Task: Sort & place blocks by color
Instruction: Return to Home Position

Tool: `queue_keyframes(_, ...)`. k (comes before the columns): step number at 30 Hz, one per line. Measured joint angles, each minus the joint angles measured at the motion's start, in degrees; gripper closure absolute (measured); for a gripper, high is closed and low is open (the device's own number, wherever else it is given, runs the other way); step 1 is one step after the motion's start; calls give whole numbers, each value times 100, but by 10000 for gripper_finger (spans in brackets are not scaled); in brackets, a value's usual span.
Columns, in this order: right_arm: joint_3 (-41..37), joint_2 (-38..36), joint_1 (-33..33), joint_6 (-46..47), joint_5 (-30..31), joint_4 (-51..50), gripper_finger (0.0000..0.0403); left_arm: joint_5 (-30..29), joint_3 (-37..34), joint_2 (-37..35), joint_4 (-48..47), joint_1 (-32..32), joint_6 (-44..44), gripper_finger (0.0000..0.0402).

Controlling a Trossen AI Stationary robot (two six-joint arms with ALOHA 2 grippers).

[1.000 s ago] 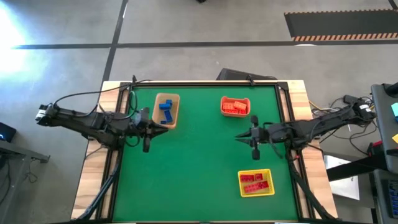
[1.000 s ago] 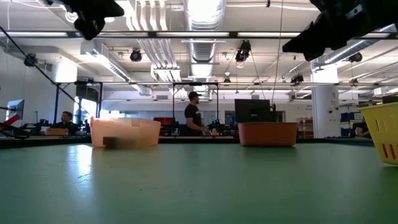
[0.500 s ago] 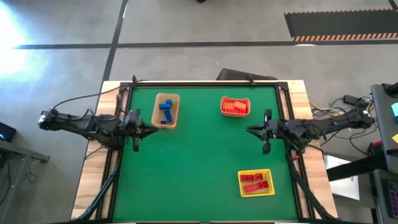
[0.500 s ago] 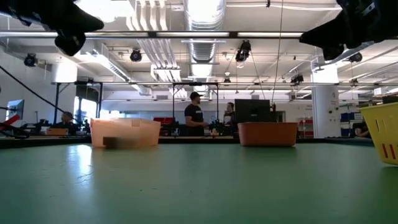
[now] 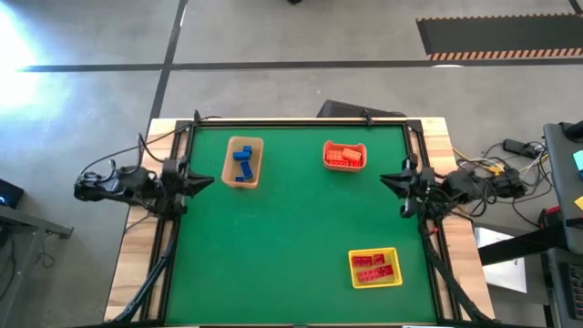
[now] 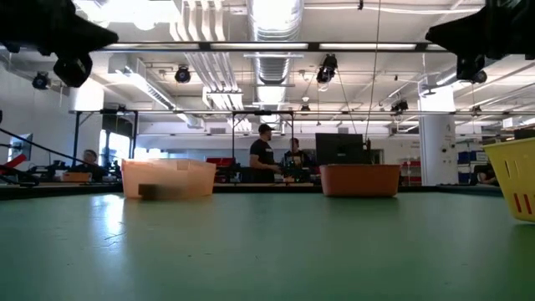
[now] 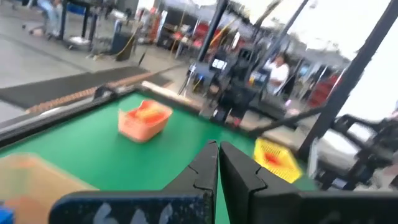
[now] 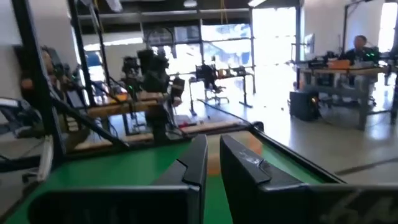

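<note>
Blue blocks (image 5: 241,164) lie in the tan bin (image 5: 243,143). Orange blocks (image 5: 344,157) lie in the orange bin (image 5: 327,155), and red blocks (image 5: 373,267) lie in the yellow bin (image 5: 353,274). My left gripper (image 5: 209,180) hangs over the table's left edge, level with the tan bin and pointing toward the middle. It is shut and empty (image 7: 218,149). My right gripper (image 5: 383,179) hangs over the right edge, below the orange bin in the high view. It is also shut and empty (image 8: 213,149).
The green mat (image 5: 291,228) lies bare between the three bins. A black frame rail (image 5: 301,122) runs around the table. The low view shows the tan bin (image 6: 167,178), the orange bin (image 6: 359,179) and a corner of the yellow bin (image 6: 514,188), with people standing in the room behind.
Both arms have drawn back from the middle of the mat. The left gripper moved toward the table's left edge and the right gripper toward the right edge, the left sinking a little and the right rising a little. The blocks and bins have stayed where they were.
</note>
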Motion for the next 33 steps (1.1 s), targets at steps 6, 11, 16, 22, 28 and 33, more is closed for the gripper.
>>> queue_keyframes(6, 5, -255, 0, -59, 125, -296, 372, -60, 63, 109, -80, -2, 311, 402)
queue_keyframes(11, -21, -260, 0, -53, 145, -441, 372, -61, 24, 41, -53, -2, 314, 402)
queue_keyframes(16, -226, -260, 0, 210, 141, -418, 372, -117, -281, 20, 259, 0, 282, 401)
queue_keyframes(22, -892, -254, 0, 679, 129, 235, 372, -145, -1321, 18, 1757, 0, 158, 401)
queue_keyframes(28, -917, -89, -2, 598, 143, 309, 376, -276, -1784, 94, 2258, -4, 294, 401)
queue_keyframes(33, -917, 63, -1, -148, 145, 302, 385, -623, -1792, 300, 2238, 0, 301, 401)
